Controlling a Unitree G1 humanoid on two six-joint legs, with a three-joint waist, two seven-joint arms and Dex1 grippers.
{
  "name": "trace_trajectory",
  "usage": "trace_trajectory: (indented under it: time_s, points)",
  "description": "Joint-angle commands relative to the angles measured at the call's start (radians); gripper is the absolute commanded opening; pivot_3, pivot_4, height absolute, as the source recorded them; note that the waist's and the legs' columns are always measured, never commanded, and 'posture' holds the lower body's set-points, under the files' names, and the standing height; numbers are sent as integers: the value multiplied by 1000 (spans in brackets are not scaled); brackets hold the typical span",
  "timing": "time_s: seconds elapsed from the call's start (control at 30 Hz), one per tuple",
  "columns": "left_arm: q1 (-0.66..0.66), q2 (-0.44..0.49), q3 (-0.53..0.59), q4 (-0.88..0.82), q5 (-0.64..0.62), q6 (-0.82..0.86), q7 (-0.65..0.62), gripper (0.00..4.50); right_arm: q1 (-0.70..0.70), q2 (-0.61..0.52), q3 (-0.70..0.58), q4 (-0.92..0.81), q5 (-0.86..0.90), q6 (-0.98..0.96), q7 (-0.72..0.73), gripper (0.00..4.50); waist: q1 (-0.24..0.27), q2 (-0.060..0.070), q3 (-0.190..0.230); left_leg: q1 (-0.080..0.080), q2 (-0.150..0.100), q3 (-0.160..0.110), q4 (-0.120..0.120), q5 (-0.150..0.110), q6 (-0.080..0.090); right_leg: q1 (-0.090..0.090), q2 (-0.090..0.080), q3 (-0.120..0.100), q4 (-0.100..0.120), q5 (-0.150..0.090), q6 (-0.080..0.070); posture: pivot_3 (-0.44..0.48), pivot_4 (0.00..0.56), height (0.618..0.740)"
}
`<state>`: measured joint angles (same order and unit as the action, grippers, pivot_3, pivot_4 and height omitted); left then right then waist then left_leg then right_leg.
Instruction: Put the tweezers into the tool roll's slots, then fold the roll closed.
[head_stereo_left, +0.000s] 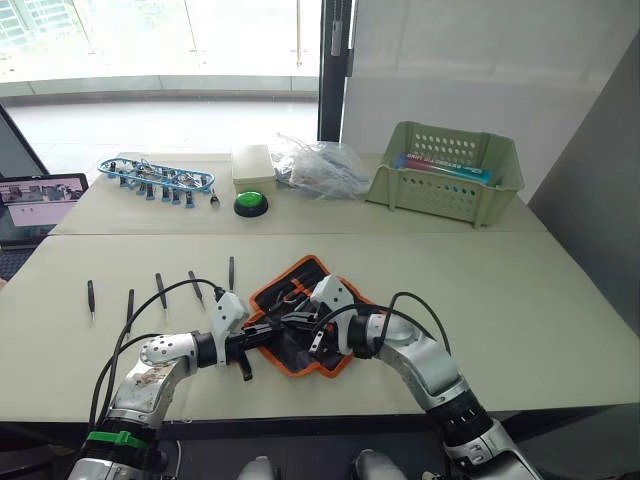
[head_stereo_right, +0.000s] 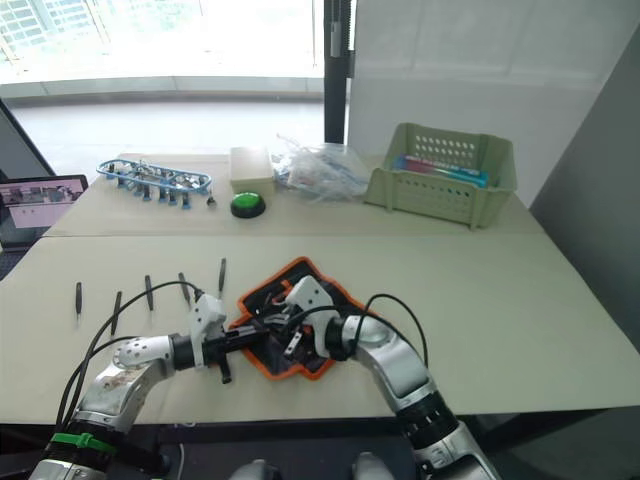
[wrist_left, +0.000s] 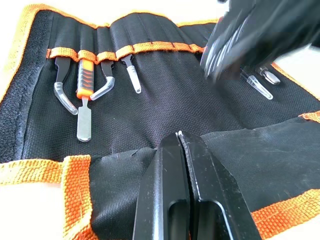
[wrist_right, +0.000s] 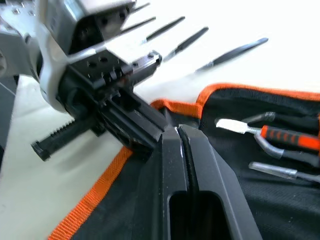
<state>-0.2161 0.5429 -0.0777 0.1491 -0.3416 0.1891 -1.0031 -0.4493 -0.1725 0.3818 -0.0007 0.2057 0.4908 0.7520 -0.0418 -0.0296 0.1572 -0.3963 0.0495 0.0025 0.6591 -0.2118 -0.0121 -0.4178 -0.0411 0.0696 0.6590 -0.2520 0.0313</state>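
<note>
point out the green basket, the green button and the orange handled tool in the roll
green basket (head_stereo_left: 440, 195): left eye view, front wall.
green button (head_stereo_left: 250, 203): left eye view, domed top.
orange-handled tool (wrist_left: 84, 84): left wrist view, its handle.

Five slim black tweezers (head_stereo_left: 160, 291) lying loose in a row toward the desk's left edge, black orange-trimmed tool roll (head_stereo_left: 300, 325) unrolled flat near the desk's front edge

arms: silver-grey shells, white wrist housings | cables: black loops | fingers (wrist_left: 200, 200): black, flat, slotted
</note>
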Motion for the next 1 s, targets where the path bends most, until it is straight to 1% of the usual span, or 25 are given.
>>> trace_trajectory:
  time_s: [0.03, 0.17, 0.2, 0.37, 0.43, 0.53, 0.67, 0.7, 0.8, 0.87, 0.9, 0.93, 0.97, 1.0]
  points:
    - [30, 3, -18, 73, 46, 34, 18, 43, 15, -2, 26, 14, -24, -36, 12, 0, 0, 0, 0, 0, 0, 0, 0, 0, 0, 0, 0, 0, 0, 0, 0, 0, 150, 738]
    - [34, -4, -18, 68, 53, 14, 24, 43, 89, -65, 83, 0, -80, -41, 25, 0, -1, 1, -1, 0, 0, 0, 0, 0, 0, 0, 0, 0, 0, 0, 0, 0, 150, 738]
    - [36, -3, -20, 62, 55, 14, 25, 43, 110, -75, 79, -22, -71, -26, 26, 0, 0, 3, -2, 0, 0, 0, 0, 0, 0, 0, 0, 1, -1, 0, 0, 0, 150, 738]
    - [44, 3, -23, 48, 62, 13, 32, 43, 199, -142, 47, -139, -36, 36, 28, 0, 0, 3, -5, 2, 0, 0, -1, 0, 0, 3, 0, 1, -3, -4, -4, 0, 150, 738]
    - [45, 2, -22, 55, 68, 3, 39, 43, 252, -166, 22, -221, 9, 75, 31, 0, 1, 3, -5, 5, 0, 0, -2, 0, 0, 6, 0, 1, -5, -5, -5, 0, 150, 738]
    - [44, -1, -20, 64, 69, -6, 47, 43, 313, -197, 8, -317, 54, 128, 28, 0, 1, 2, -8, 11, 0, 0, -12, 0, -1, 13, -2, 0, -15, -5, -6, 0, 150, 738]
    - [40, -16, 1, 73, 52, -30, 55, 43, 330, -187, -28, -356, 82, 151, -9, 0, 1, 2, -8, 12, 0, 0, -16, 0, -1, 13, -2, 0, -17, -5, -6, 0, 150, 738]
    - [37, -30, 22, 67, 26, -40, 55, 43, 322, -181, -43, -357, 85, 144, -20, 0, 1, 2, -8, 12, 0, 0, -16, -1, -1, 13, -2, 0, -17, -5, -6, 0, 150, 738]
    - [34, -54, 110, -1, -87, 0, 46, 43, 289, -159, -131, -389, 135, 140, -45, 0, 1, 0, -6, 10, 0, 0, -16, -2, -4, 11, -2, 0, -17, -5, -6, 0, 150, 738]
    - [54, -12, 237, -103, -240, 81, 15, 43, 244, -157, -272, -450, 237, 176, -62, 0, -2, -4, -2, 7, 0, 0, -16, -2, -3, 8, -2, 0, -17, -4, -5, 0, 150, 738]
    - [70, 20, 306, -145, -307, 123, 6, 43, 229, -168, -338, -475, 283, 192, -67, 0, -6, -7, 0, 3, 0, 0, -16, 0, 0, 2, -2, 0, -16, -2, -6, 0, 150, 738]
    - [82, 42, 349, -172, -349, 154, 3, 43, 221, -178, -379, -492, 313, 204, -71, 0, -7, -9, 1, -4, 1, 0, -16, 0, 0, -5, -1, 0, -15, 3, -3, 0, 150, 738]
    - [103, 75, 398, -186, -375, 175, -2, 43, 221, -196, -422, -505, 338, 210, -71, 0, -6, -9, 1, -8, 1, -1, -16, 0, -1, -8, 0, 0, -15, 7, 1, 0, 150, 738]
    - [126, 106, 446, -198, -393, 189, -3, 43, 228, -218, -460, -516, 356, 215, -68, 0, -4, -9, 1, -8, 2, -3, -16, 0, -1, -9, 2, -1, -15, 7, 0, 0, 150, 738]
